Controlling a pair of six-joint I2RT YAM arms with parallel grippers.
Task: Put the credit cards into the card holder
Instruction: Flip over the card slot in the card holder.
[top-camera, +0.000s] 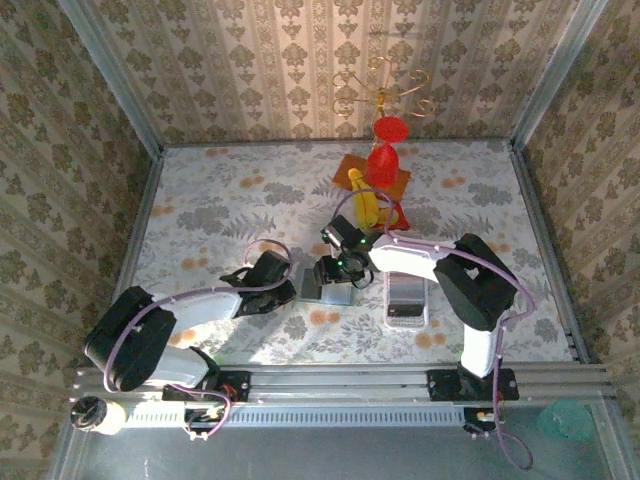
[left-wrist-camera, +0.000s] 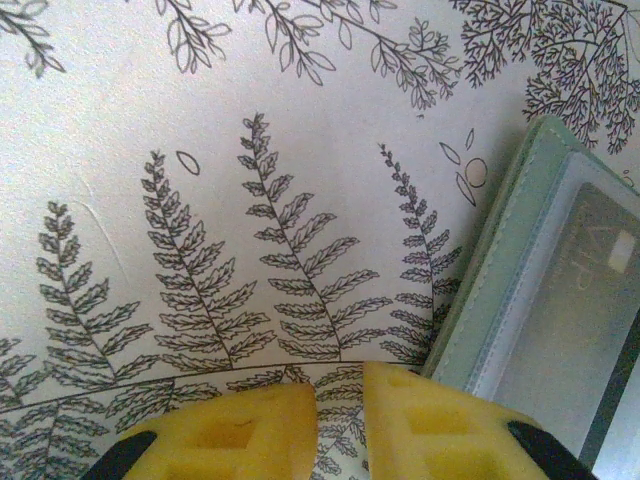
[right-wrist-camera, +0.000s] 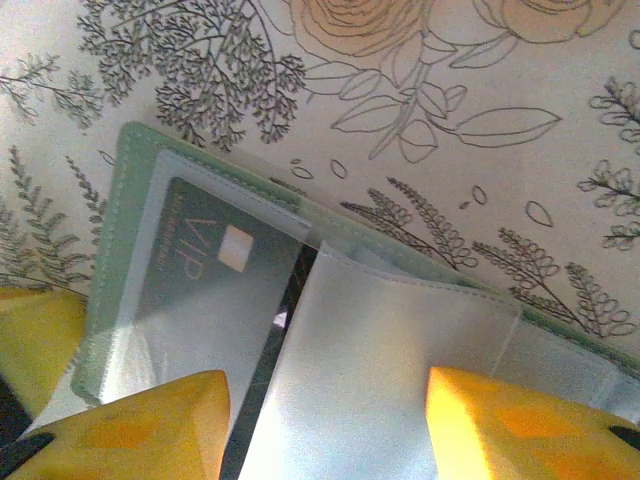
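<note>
The card holder (top-camera: 338, 293) lies open mid-desk (top-camera: 220, 210), with a grey card (right-wrist-camera: 200, 270) in its clear pocket. The right claw (right-wrist-camera: 325, 420) hangs over it, fingers apart. The left claw (left-wrist-camera: 340, 425), just beside the holder's edge, is nearly together, gripping nothing.

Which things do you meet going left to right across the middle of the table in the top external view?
left gripper → card holder → long white tray
</note>
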